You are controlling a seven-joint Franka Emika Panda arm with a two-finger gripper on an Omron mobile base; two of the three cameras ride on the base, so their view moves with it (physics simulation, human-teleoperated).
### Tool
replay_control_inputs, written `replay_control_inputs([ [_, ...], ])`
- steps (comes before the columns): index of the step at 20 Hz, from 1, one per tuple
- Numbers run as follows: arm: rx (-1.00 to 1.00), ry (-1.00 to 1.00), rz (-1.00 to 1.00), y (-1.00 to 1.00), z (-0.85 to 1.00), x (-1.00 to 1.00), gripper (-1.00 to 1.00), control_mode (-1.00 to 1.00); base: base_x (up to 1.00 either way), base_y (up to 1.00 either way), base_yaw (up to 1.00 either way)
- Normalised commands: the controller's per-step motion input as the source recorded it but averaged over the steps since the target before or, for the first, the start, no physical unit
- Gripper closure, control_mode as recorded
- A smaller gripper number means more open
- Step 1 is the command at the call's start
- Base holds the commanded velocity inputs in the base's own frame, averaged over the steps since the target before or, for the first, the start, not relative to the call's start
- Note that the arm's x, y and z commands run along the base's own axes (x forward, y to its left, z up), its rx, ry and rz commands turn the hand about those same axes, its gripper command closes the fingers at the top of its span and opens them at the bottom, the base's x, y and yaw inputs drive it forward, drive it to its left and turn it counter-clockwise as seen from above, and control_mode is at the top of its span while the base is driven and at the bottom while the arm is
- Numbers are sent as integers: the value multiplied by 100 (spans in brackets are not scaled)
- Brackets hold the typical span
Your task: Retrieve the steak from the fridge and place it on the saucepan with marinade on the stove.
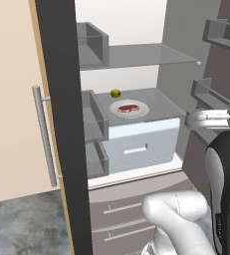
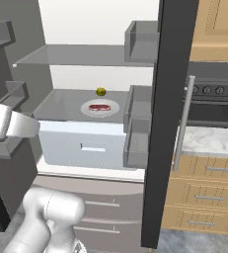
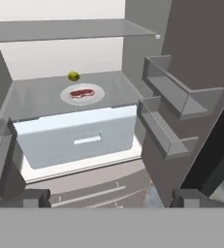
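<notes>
Steak [image 3: 82, 93] is seen flat on a white plate [image 3: 96, 97], on the glass shelf [image 3: 40, 99] of the open fridge [image 3: 133, 43]. A small yellow-green fruit [image 3: 73, 76] is placed near the plate at 11 o'clock. A white drawer [image 3: 74, 138] is set below the shelf. Gripper [image 3: 111, 197] is held outside the fridge, jaws spread wide, nothing gripped.

You see the fridge [image 1: 61, 124] in matt grey steel with a brushed-metal bar handle [image 1: 44, 137] — glass shelves [image 3: 70, 30], translucent; the plate [image 3: 82, 94] is glossy white, the steak [image 3: 82, 92] marbled red.
</notes>
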Motion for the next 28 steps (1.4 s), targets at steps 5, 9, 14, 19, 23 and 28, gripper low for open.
replay_control_inputs([
  [5,-2,-1,0,-6,-26,31,-100,-100,0,0,0],
  [9,0,-9,5,-26,-10,18,-100,-100,0,0,0],
  [14,0,-3,4,-28,-1,19,-100,-100,0,0,0],
  [19,0,0,0,0,0,7,-100,-100,0,0,0],
  [23,0,-1,0,0,-11,11,-100,100,3,0,0],
  [28,0,0,0,0,0,0,-100,100,20,-2,0],
])
